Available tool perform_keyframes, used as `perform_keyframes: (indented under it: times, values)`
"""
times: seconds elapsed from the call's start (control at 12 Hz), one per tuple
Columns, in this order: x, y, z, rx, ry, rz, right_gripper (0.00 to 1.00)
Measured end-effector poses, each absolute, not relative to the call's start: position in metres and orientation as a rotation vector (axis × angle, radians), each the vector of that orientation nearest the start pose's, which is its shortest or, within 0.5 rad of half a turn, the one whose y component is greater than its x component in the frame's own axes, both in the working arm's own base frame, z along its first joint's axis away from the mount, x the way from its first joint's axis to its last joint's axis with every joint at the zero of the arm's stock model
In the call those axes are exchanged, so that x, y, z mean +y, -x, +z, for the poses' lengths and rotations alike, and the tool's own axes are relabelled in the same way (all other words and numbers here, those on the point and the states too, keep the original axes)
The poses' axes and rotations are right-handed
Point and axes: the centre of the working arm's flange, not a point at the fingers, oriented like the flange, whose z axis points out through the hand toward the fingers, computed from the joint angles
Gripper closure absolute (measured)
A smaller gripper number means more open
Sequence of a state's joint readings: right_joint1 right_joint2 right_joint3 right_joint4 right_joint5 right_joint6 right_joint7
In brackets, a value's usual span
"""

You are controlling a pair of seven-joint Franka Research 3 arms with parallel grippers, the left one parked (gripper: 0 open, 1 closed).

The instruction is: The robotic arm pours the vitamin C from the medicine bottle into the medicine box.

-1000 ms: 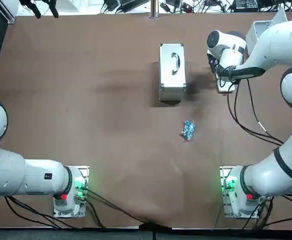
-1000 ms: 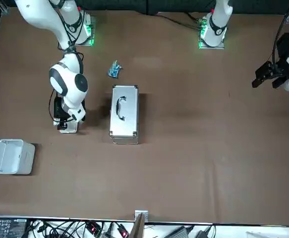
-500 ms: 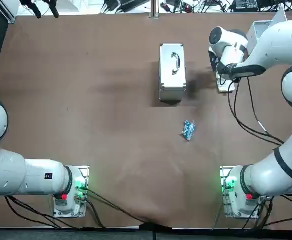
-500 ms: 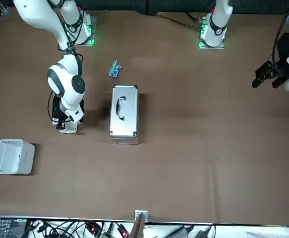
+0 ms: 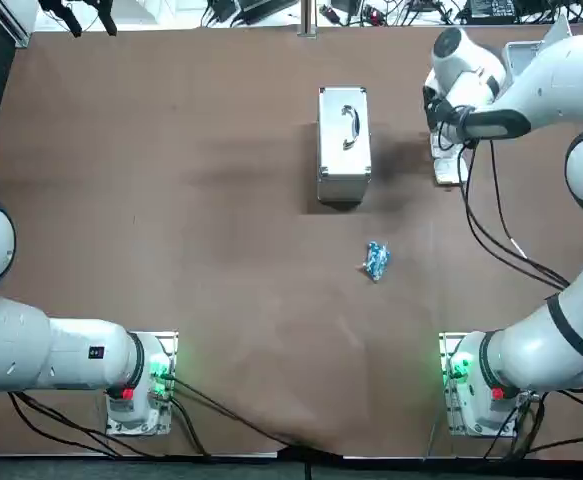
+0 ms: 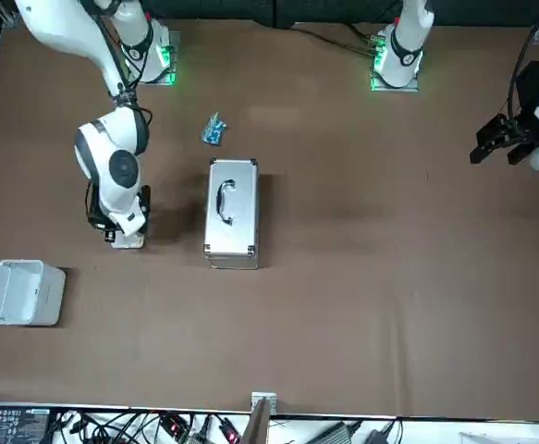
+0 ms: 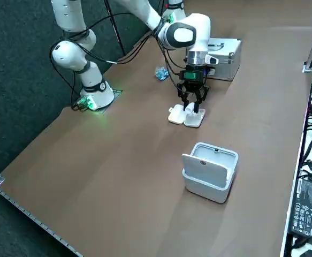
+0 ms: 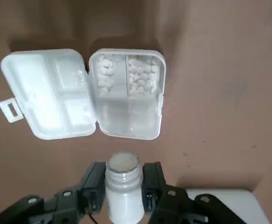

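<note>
White glossy right arm, black cables, green-lit base; black-fingered right gripper just above medicine box.

Seen from overhead, the right arm's white wrist covers the right gripper and much of the white compartmented plastic pill box on the counter. In the wrist view, the white plastic medicine bottle pinched between the jaws runs off the edge. The small blue crinkled packet is too small to identify.
</note>
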State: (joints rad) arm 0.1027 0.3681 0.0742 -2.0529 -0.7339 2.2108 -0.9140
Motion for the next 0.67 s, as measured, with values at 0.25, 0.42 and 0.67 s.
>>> perform_keyframes:
  times: [0.25,0.42,0.67]
  values:
    - [0.053,-0.583,0.262,2.001,-2.015,-0.464,0.57]
    - [0.032,-0.590,0.274,2.070,-2.112,-0.400,0.57]
    - [-0.002,-0.596,0.285,2.129,-2.206,-0.304,0.57]
